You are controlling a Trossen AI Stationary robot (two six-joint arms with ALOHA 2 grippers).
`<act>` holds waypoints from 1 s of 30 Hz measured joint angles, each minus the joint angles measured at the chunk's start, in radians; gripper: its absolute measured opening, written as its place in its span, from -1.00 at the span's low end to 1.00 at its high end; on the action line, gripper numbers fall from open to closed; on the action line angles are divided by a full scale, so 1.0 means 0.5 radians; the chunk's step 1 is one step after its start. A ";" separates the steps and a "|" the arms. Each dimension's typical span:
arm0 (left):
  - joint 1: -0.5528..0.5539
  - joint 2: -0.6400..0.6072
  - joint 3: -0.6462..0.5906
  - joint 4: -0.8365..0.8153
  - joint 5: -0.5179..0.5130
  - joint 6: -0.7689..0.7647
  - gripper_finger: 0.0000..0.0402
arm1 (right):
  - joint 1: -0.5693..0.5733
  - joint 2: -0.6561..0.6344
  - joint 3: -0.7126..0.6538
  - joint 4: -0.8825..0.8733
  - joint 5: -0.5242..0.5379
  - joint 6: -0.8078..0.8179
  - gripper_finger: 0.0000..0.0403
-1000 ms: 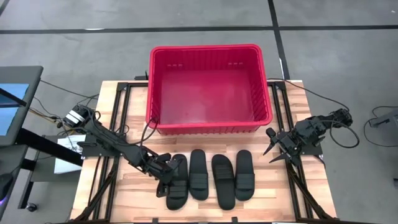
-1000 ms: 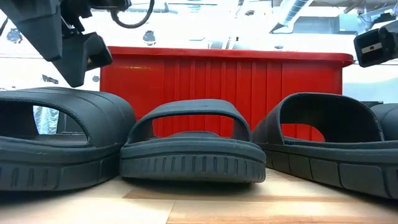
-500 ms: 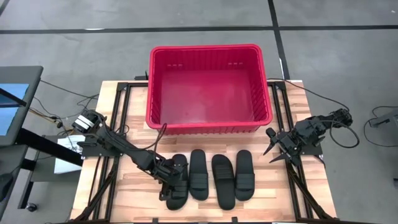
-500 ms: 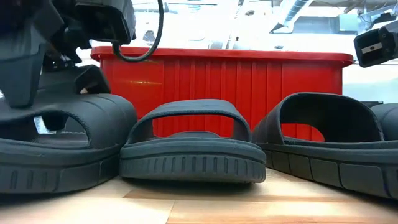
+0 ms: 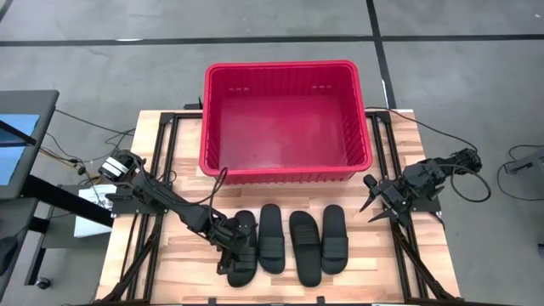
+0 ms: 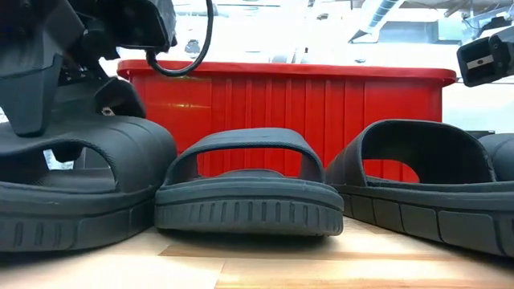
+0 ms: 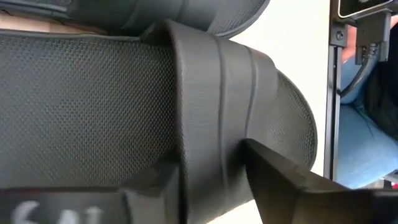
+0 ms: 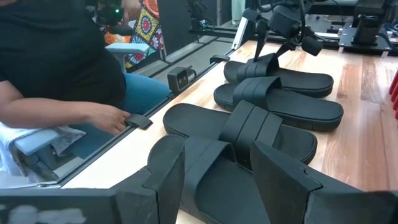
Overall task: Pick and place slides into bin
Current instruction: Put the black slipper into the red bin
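Closing on the leftmost slide [image 5: 242, 252], the left gripper [image 5: 231, 244] has dropped from above the strap to straddle it; one finger [image 7: 292, 180] now lies under the ribbed band, the other over it, jaws narrowing but not yet visibly clamped. The other three slides [image 5: 308, 246] lie in a row beside it. The bin [image 5: 286, 174], beyond the jaws, holds nothing. The right gripper [image 5: 379, 202] waits open at the table's edge. Judged: the first pick is starting, lift pending.

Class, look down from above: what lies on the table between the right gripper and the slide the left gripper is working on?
In the high view, three other slides lie side by side between the right gripper and the leftmost slide under the left gripper.
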 joint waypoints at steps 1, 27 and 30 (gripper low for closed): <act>0.000 0.001 0.000 0.003 0.010 0.022 -0.48 | 0.000 0.000 0.000 0.000 0.000 0.000 -0.14; -0.056 0.001 0.015 0.064 0.042 0.162 -0.99 | 0.000 0.000 0.000 0.000 0.000 0.000 -0.14; -0.060 0.006 0.080 -0.004 0.050 0.163 -0.99 | 0.000 0.000 0.000 0.000 0.000 0.000 -0.14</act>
